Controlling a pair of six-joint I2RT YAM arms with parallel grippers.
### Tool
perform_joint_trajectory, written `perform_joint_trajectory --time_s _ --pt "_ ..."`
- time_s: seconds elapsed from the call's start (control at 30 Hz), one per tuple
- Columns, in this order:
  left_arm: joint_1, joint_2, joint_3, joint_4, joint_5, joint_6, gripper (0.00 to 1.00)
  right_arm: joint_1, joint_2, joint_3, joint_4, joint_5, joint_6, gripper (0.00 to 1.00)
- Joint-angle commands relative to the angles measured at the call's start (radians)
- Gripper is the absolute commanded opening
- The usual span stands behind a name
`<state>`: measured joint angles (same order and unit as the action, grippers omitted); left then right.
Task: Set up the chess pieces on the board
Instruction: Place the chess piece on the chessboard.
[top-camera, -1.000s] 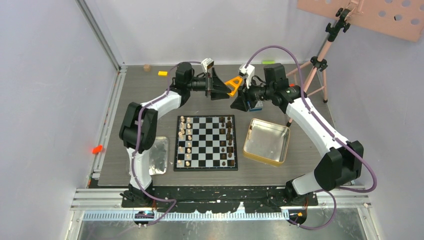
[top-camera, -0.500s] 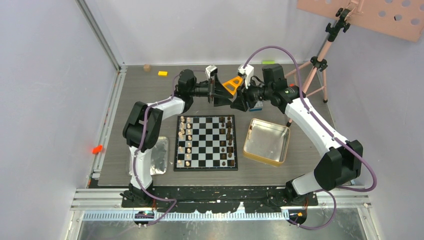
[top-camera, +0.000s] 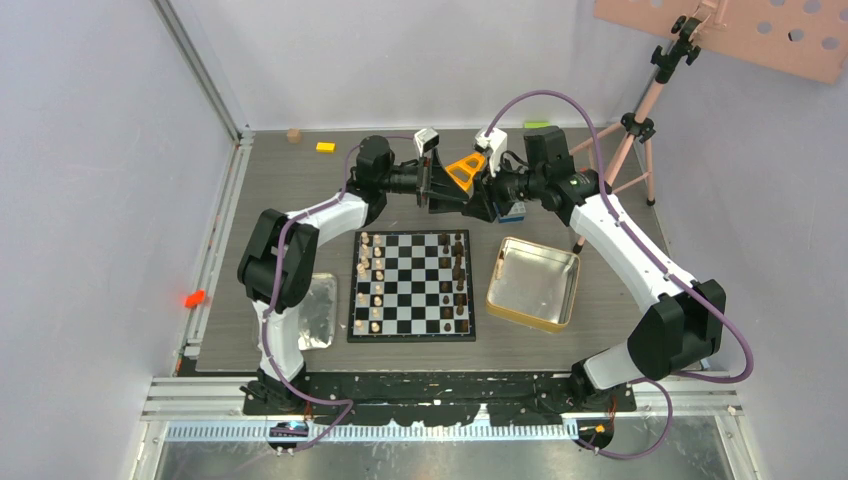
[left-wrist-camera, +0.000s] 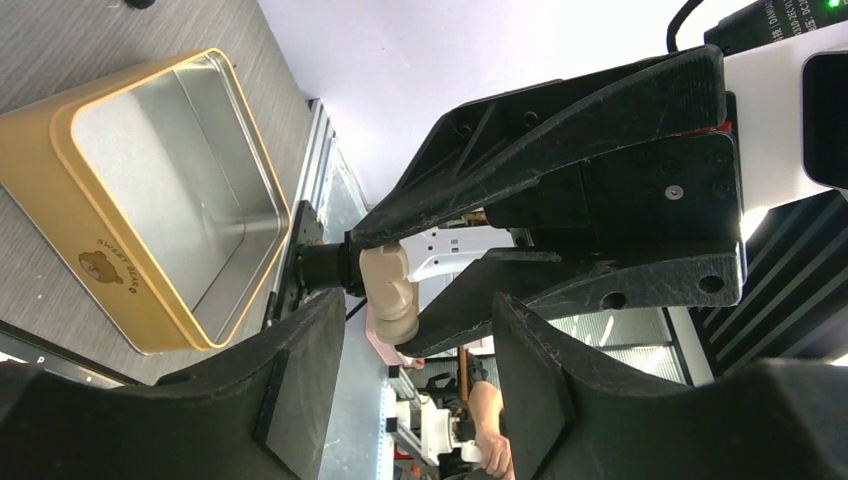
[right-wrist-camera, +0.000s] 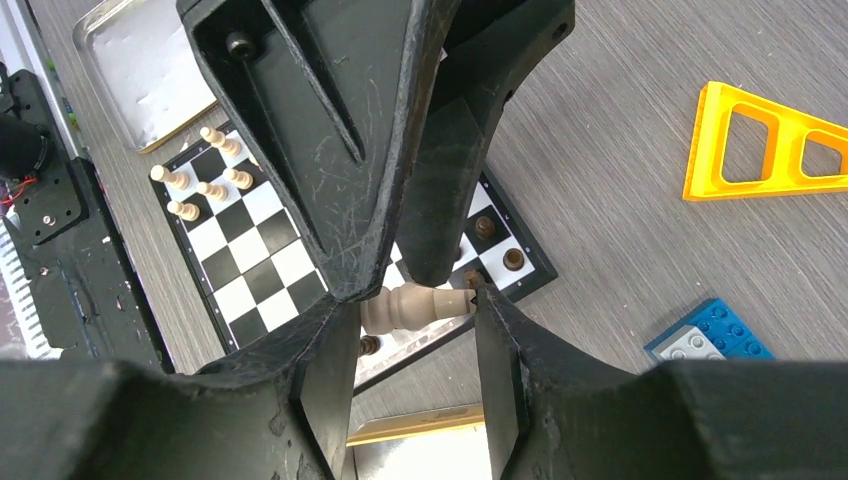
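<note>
The left pincer (left-wrist-camera: 420, 320) and right pincer (right-wrist-camera: 412, 305) meet tip to tip in the air near the far edge of the board (top-camera: 412, 290), blocking passage there. Chess pieces (right-wrist-camera: 212, 189) line the board's 2 outer sides; the centre files are free. The gold tin (top-camera: 525, 318) flanks the board's right side, the silver tray (top-camera: 322, 300) its left. The orange triangle (right-wrist-camera: 760, 150) and blue brick (right-wrist-camera: 715, 335) occupy the far worktop (top-camera: 300, 180).

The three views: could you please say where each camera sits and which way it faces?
Top external: above, behind the bases, looking down on the board; left arm, right arm show.
Left wrist: on the left arm, facing the right gripper and tin; left fingers at the bottom.
Right wrist: on the right arm, facing the left gripper and board; right fingers at the bottom.
Shared: both wrist views show the light piece.
</note>
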<state>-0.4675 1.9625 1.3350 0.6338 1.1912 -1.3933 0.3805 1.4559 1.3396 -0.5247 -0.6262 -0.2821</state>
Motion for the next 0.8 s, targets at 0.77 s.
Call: perform_joint_trajectory --time_s 0.77 --pt "-0.043 -0.004 0.031 -0.07 0.039 0.049 0.43 0.016 -0.027 0.062 0.017 0.015 -0.017 0.31"
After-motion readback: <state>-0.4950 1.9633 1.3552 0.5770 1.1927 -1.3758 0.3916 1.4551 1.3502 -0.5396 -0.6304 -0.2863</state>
